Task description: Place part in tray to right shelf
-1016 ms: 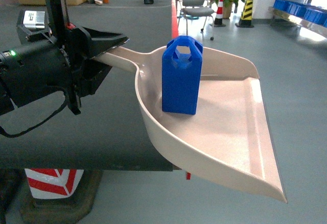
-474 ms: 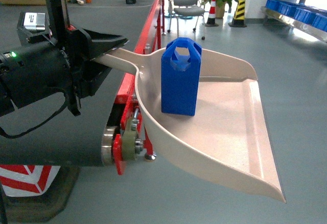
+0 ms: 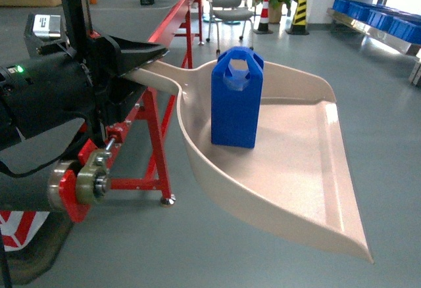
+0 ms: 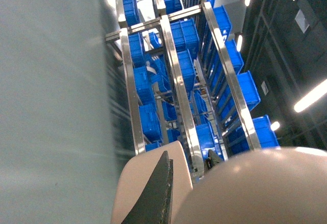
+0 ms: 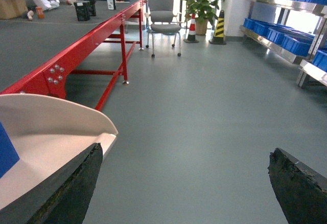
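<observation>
1. At the left of the head view, the left pincer (image 3: 135, 61) is pressed onto the long handle of the tray (image 3: 316, 169), black fingers above and below it, holding the beige scoop out over the grey floor (image 3: 388, 104).
2. Just right of that, lower in the frame, a red-framed conveyor (image 3: 158, 77) with a roller end runs back toward the top middle.
3. In the middle of the head view the part (image 3: 236, 99) stands upright on the tray's floor near the back wall, handle hole on top.
4. The tray's wide lip reaches to the lower right corner.
5. In the upper right corner a steel shelf (image 3: 368, 28) carries blue crates (image 3: 378, 13), well apart from the tray.
6. In the right wrist view the right pincer (image 5: 184, 183) is spread wide, one dark finger beside the tray wall at lower left and the other at lower right, pinching nothing.
</observation>
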Available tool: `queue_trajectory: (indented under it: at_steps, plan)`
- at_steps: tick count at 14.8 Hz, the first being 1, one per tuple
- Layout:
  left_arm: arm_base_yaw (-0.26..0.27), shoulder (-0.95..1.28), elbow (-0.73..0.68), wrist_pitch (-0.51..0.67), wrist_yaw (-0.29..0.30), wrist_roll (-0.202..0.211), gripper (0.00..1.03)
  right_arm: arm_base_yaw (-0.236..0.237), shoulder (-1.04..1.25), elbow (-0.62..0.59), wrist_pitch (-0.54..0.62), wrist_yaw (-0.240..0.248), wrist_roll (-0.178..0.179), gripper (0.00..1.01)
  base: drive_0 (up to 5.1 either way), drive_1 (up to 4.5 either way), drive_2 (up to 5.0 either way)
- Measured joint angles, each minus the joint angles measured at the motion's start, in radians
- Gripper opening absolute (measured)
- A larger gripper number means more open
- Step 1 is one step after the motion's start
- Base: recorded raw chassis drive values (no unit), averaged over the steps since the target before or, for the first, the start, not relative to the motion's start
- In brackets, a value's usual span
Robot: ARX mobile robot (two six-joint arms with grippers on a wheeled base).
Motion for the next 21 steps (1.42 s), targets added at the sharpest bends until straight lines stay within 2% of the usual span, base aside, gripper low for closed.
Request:
queue_trajectory:
  at_steps: [21]
  plan:
    - [0.000, -0.002, -0.001, -0.005, 0.001, 0.000, 0.15, 0.000, 0.000, 0.000, 0.002, 0.000, 0.000, 0.98, 4.9, -2.44, -2.4]
